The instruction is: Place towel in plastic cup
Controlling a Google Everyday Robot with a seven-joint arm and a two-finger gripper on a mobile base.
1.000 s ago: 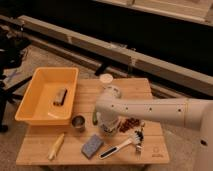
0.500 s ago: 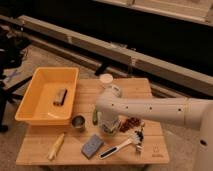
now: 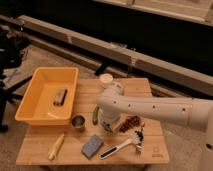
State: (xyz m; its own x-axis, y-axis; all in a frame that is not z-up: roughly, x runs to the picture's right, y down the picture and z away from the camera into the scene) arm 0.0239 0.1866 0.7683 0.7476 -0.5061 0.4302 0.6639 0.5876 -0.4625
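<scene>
A white plastic cup point(image 3: 106, 79) stands upright near the back edge of the wooden table point(image 3: 150, 150). My white arm reaches in from the right, and its end bends down over the middle of the table. The gripper point(image 3: 108, 124) points down at the tabletop, just in front of the cup. A pale whitish mass is at the gripper's tip. It may be the towel, but I cannot tell it apart from the gripper.
A yellow bin point(image 3: 30, 105) with a small brown object point(image 3: 60, 96) is at the left. Near the gripper are a metal cup point(image 3: 78, 122), a green vegetable point(image 3: 95, 114) and a brown cluster point(image 3: 131, 123). In front lie a sponge point(image 3: 92, 145), a brush point(image 3: 121, 146) and a yellow item point(image 3: 56, 146).
</scene>
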